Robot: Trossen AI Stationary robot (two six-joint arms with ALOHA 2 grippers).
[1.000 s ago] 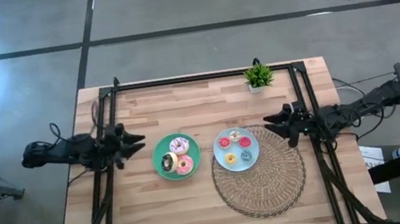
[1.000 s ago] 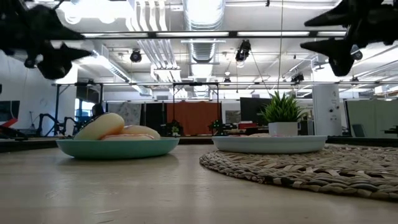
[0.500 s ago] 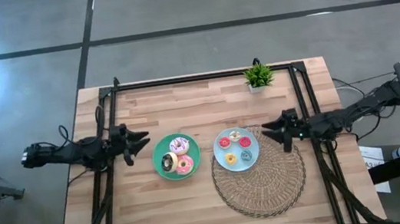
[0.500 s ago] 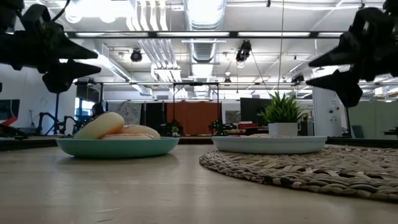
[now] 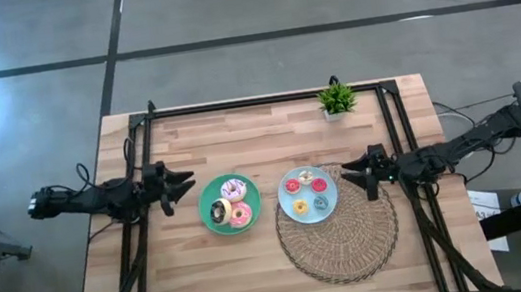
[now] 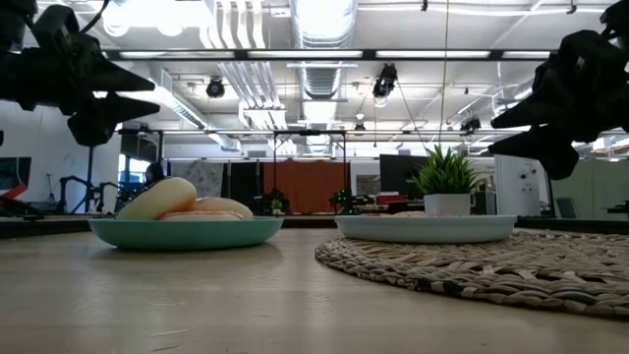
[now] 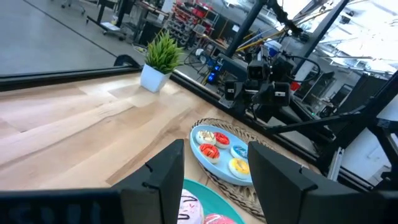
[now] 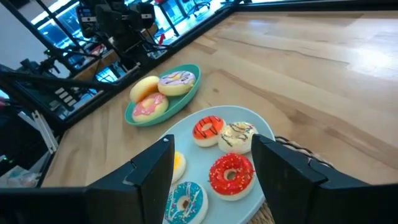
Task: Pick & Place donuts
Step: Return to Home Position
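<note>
The left jaws and the right jaws are both standing open and holding nothing, the left hanging between the counter's left edge and the green plate, the right over the woven mat's rim beside the light-blue plate, probably because the sorting looks finished. Three large donuts are lying on the green plate and the small donuts on the blue. The low view is showing both jaws hanging clear above the counter but hiding the small ones behind the rim. The right wrist view is showing them plainly.
</note>
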